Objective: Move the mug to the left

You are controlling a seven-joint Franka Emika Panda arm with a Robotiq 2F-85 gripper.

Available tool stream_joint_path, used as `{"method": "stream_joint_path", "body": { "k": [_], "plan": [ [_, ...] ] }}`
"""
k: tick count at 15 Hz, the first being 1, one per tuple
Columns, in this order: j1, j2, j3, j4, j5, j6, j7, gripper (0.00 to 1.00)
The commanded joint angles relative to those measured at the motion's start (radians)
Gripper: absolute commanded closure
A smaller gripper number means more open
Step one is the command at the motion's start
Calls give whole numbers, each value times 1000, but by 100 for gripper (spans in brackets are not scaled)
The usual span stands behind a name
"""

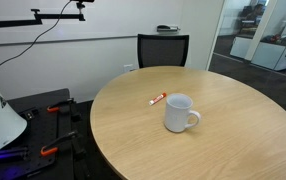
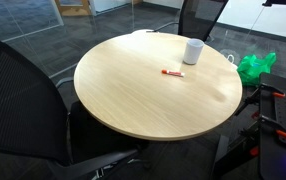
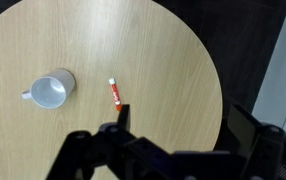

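The white mug (image 1: pixel 180 113) stands upright on the round wooden table (image 1: pixel 233 140), its handle out to one side. It also shows in an exterior view (image 2: pixel 193 51) and in the wrist view (image 3: pixel 51 92), where I look down into it. A thin red-and-white marker (image 1: pixel 157 98) lies a little apart from the mug; it also shows in an exterior view (image 2: pixel 170 73) and in the wrist view (image 3: pixel 114 93). My gripper (image 3: pixel 183 125) is open and empty, high above the table, well away from the mug. It does not show in either exterior view.
A black office chair (image 1: pixel 163 48) stands at the table's far side. Another black chair (image 2: pixel 23 100) is close to the table edge. A green bag (image 2: pixel 255 66) lies on the floor beside the table. Clamps and cables lie on a black surface (image 1: pixel 43 125).
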Motion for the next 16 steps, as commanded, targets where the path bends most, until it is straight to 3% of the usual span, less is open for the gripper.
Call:
{"method": "stream_joint_path", "body": {
  "k": [1, 8, 12, 16],
  "plan": [
    [-21, 0, 10, -11, 5, 99, 115, 0],
    [-75, 26, 11, -63, -17, 342, 404, 0],
    [-120, 41, 20, -92, -96, 453, 590, 0],
    [-156, 76, 15, -94, -159, 498, 758, 0]
  ]
}}
